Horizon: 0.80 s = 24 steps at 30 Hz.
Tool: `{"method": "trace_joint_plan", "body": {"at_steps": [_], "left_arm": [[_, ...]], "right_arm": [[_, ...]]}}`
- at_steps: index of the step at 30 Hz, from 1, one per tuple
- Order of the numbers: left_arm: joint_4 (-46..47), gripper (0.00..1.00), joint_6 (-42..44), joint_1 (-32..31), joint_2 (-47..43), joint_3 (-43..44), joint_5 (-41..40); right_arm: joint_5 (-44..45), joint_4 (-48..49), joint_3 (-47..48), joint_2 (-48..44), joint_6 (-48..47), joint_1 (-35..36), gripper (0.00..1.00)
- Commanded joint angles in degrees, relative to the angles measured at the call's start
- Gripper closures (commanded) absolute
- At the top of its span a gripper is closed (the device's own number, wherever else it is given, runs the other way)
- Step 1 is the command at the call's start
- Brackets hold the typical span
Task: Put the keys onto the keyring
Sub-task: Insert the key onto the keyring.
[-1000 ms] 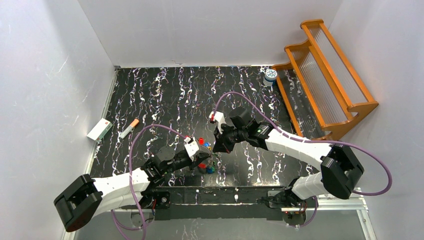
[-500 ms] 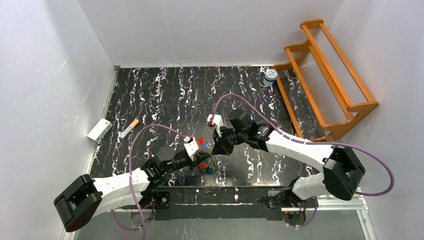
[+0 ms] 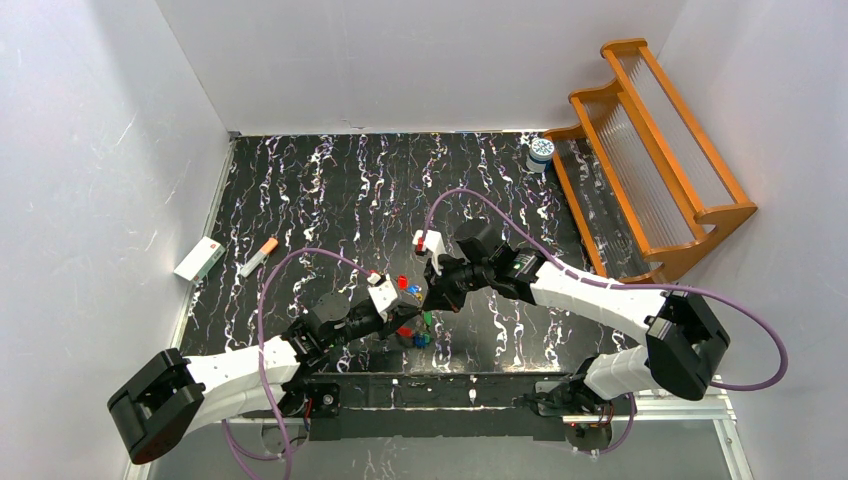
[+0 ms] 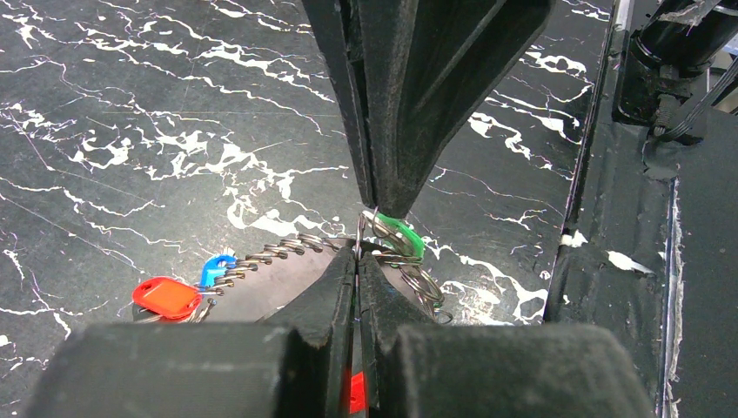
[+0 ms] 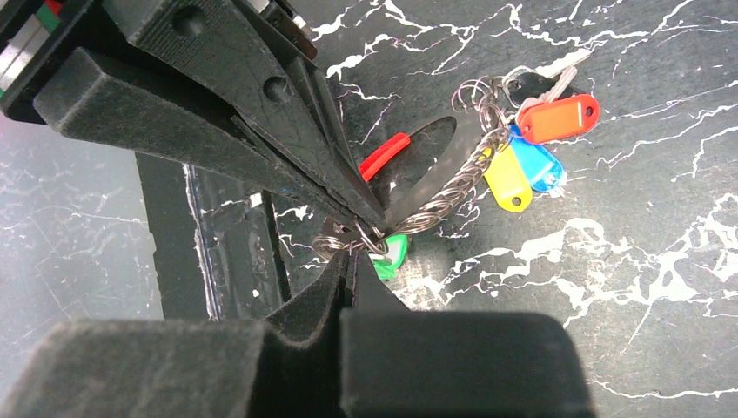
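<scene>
Two clamps: my left fingers point(image 4: 335, 287) pinch the keyring point(image 4: 270, 252), right fingers point(image 4: 409, 131) the green key point(image 4: 402, 237); thin wire between tips may slip, key drops.

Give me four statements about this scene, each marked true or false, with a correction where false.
1. Both the left gripper and the right gripper are shut. True.
2. The jar stands between the grippers. False: it stands at the table's far edge, beside the wooden rack.
3. A yellow key lies beside a blue key. True.
4. The pen lies on the rack. False: it lies on the table, near the white box.
</scene>
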Motion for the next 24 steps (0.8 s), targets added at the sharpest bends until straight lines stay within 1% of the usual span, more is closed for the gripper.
{"method": "trace_joint_plan", "body": {"at_steps": [1,7,16,24], "left_arm": [[2.53,1.00,-0.24,-0.38,-1.28,0.99,0.00],[2.51,1.00,-0.33,-0.40,-1.20,1.08,0.11],[2.48,1.00,-0.38,-0.40,-1.20,1.17,0.15],[2.55,1.00,-0.29,-0.39,-1.45,1.10,0.14]], "right_arm": [[2.47,1.60,2.68,0.02,-0.16,0.47,0.99],[4.97,1.26,2.48,-0.08,0.58,0.49,0.99],[4.95,1.48,2.66,0.19,0.46,0.67,0.99],[9.28,0.14,2.55,1.68,2.22,0.67,0.99]]}}
